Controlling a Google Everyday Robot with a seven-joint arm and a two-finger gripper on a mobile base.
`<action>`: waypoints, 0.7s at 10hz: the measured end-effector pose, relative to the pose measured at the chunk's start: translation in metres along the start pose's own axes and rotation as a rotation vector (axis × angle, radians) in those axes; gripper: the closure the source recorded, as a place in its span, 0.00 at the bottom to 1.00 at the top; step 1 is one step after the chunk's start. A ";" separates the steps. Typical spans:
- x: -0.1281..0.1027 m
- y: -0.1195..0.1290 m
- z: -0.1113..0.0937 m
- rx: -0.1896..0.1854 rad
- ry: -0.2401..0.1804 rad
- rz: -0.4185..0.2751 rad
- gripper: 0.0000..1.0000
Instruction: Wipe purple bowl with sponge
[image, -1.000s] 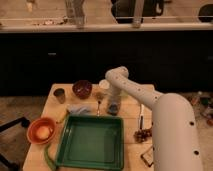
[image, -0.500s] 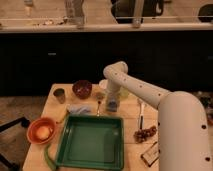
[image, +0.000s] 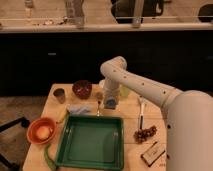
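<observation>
change: tool (image: 110, 101) is finishing closing, jaws now shut with no sponge in them, raised above the table, mid-table (image: 131, 117) toward the far edge | purple bowl (image: 82, 89) is sitting by the far edge, left of it, apart | meaning: sponge not in grasp; carrying and wiping not yet done

I see the purple bowl (image: 82, 89), small, round and dark, sitting upright near the back of the tabletop (image: 129, 111). A little to its right is my arm's wrist, with a blue-grey cap. My gripper (image: 110, 99) is shut above the table, with no sponge in it.
</observation>
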 end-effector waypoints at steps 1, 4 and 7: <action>-0.005 -0.005 -0.006 0.000 0.008 -0.009 1.00; -0.021 -0.015 -0.018 0.005 0.011 -0.036 1.00; -0.022 -0.015 -0.018 0.005 0.010 -0.036 1.00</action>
